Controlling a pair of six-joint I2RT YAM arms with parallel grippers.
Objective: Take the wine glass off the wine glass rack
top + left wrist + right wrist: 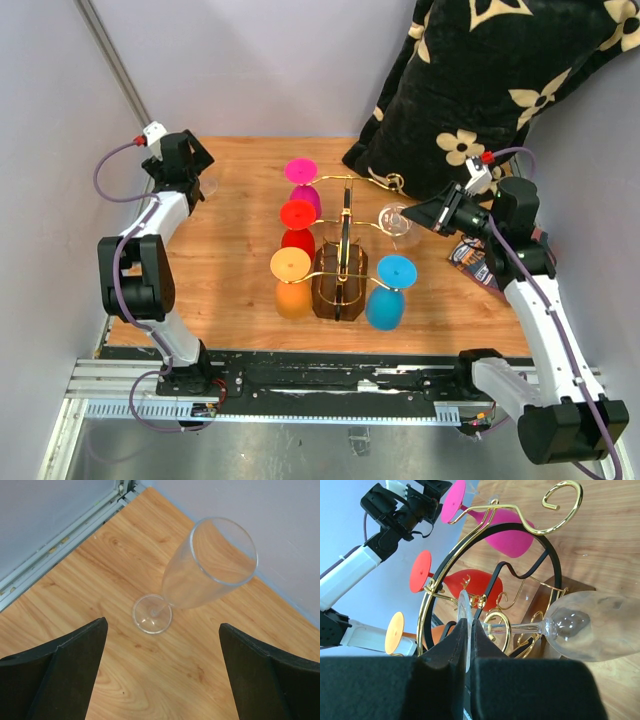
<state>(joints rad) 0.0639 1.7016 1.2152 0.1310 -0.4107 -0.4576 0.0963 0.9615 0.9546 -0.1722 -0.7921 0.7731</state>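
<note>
Right gripper (pixel 468 630) tight on clear wine glass (pixel 595 627) foot at gold rack (pixel 338 290); left gripper (pixel 162 625) wide apart over flute (pixel 210 565).

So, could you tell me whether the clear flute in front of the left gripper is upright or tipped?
Upright: the clear flute stands on its round foot on the wooden table, with its rim uppermost.

Top camera high, looking down, wrist cameras close (right shares rack (pixel 340 285))

rack (pixel 338 286): shiny gold mtl wire | wine glass (pixel 590 630): clear, glossy | table (pixel 240 220): smooth wood | cushion (pixel 480 70): plush cloth
</note>
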